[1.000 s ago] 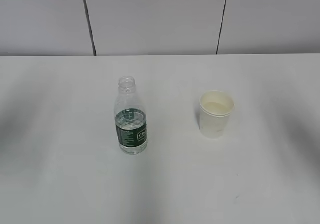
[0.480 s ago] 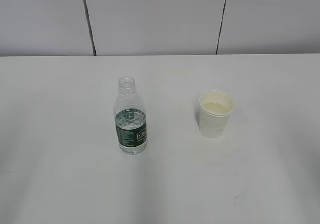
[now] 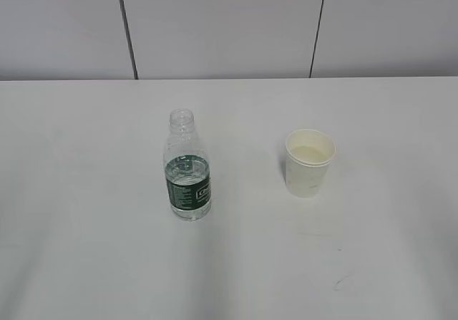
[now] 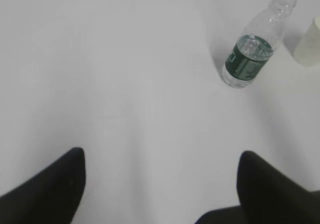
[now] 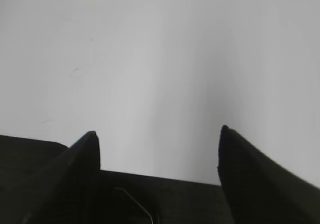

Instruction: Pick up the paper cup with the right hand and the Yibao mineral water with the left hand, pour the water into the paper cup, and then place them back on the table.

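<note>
Black and matte, the left hand (image 4: pixel 159 184) showed only two blunt fingertips at the bottom of its wrist view, spread wide with bare table (image 3: pixel 86 263) between them; nothing was held. The right hand (image 5: pixel 157 156) stood the same way, its fingers parted over plain white surface with a few faint scuffs, and neither cup nor bottle appeared in its view. Neither arm reached into the exterior view.

Farther out stood the bottle (image 3: pixel 189 170), upright and uncapped, of clear ribbed plastic with a dark green label and water reaching about as high as the label's top. It sat left of centre, on the left hand's side, presumably so that arm could take it without crossing over. The cup (image 3: pixel 310 162), off-white paper with a rolled rim, tapering slightly downward, stood upright well apart to the right, on the right hand's side. Behind, pale wall panels (image 3: pixel 222 26) met at dark seams.
</note>
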Available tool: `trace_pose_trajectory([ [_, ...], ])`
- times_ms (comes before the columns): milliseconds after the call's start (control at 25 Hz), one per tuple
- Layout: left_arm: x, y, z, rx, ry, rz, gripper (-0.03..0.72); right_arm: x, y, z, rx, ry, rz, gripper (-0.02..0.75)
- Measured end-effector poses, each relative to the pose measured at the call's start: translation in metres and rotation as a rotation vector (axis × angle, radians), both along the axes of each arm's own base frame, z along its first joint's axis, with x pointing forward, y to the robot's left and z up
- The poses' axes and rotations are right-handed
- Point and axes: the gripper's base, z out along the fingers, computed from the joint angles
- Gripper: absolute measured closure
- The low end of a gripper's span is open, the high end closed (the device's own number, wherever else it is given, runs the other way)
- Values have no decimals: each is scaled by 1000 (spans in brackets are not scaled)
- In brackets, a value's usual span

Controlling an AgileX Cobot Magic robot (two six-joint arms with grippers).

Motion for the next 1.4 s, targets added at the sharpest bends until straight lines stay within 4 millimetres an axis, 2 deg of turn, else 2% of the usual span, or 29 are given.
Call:
trace_pose_trajectory([
  [320, -12, 1, 2, -14, -98, -1, 133, -25, 2, 9, -20, -216, -2, 166],
  [520, -22, 3, 1, -24, -252, 3, 139, -41, 3, 12, -33, -349, -4, 166],
  [720, -23, 3, 1, -29, -286, 5, 146, -46, 3, 10, -48, -430, -2, 166],
  [1160, -20, 3, -1, -23, -310, 5, 146, -45, 3, 10, -54, -457, -5, 166],
  [1400, -27, 3, 1, -16, -249, -6, 148, -55, 4, 9, -59, -351, 12, 166],
])
